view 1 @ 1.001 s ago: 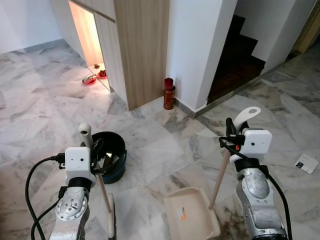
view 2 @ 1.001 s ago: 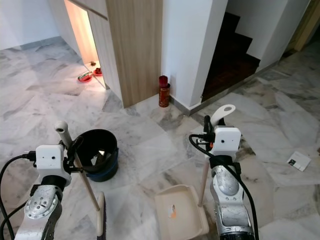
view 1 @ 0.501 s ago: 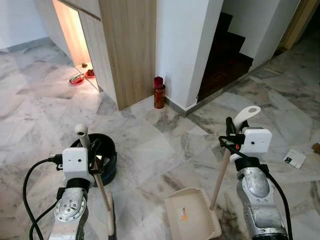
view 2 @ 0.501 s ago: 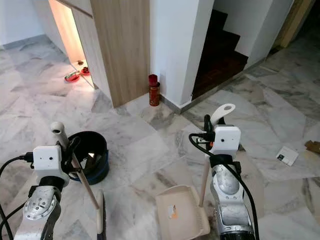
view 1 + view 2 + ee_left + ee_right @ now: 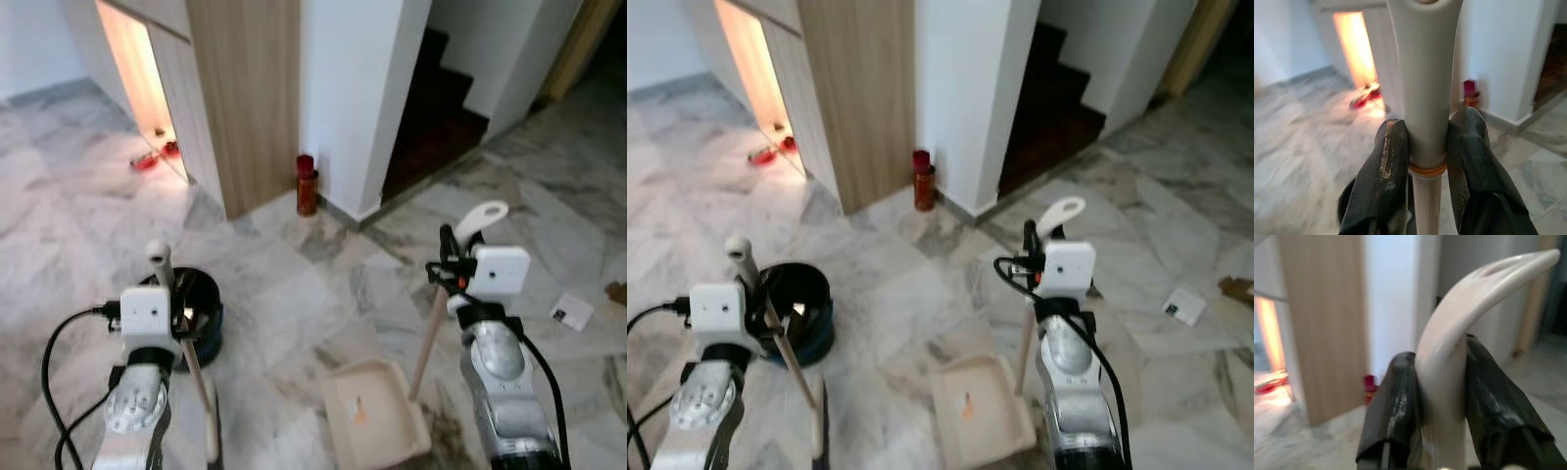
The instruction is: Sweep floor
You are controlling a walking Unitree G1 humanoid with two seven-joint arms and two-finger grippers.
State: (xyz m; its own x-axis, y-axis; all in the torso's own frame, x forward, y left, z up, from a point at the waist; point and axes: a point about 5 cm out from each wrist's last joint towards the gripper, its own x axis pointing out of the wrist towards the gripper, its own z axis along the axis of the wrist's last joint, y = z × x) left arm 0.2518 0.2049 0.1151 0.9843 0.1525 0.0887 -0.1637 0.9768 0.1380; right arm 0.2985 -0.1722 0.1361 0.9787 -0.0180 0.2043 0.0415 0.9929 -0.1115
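So the left claw [image 5: 1426,161] is clamped on the broom [image 5: 186,357], both black fingers [image 5: 1385,181] pressed to either side of the cream plastic grip, right where an orange ring joins it to the paler stick below. The broom looks like a thin light wooden pole with a rounded cream cap at the top, standing a bit tilted, its lower end running down toward the marble floor [image 5: 294,294] between the robot's arms.

The right claw [image 5: 1442,396] is clamped on the dustpan handle [image 5: 482,217], which is a glossy cream hooked grip with a slot in it, sitting on top of a light wooden stick. That stick runs down to the dustpan [image 5: 372,411], a beige tray resting flat on the floor just in front of the right arm, with a small orange mark on its inside.

Just beside the broom pole there's a black bucket [image 5: 201,313] with a blue band round its base, sitting on the floor. Further off, a red canister [image 5: 307,186] stands at the foot of the white wall next to a wood-panelled cabinet [image 5: 245,88]. A small white paper scrap [image 5: 571,311] lies on the floor well off to the right.
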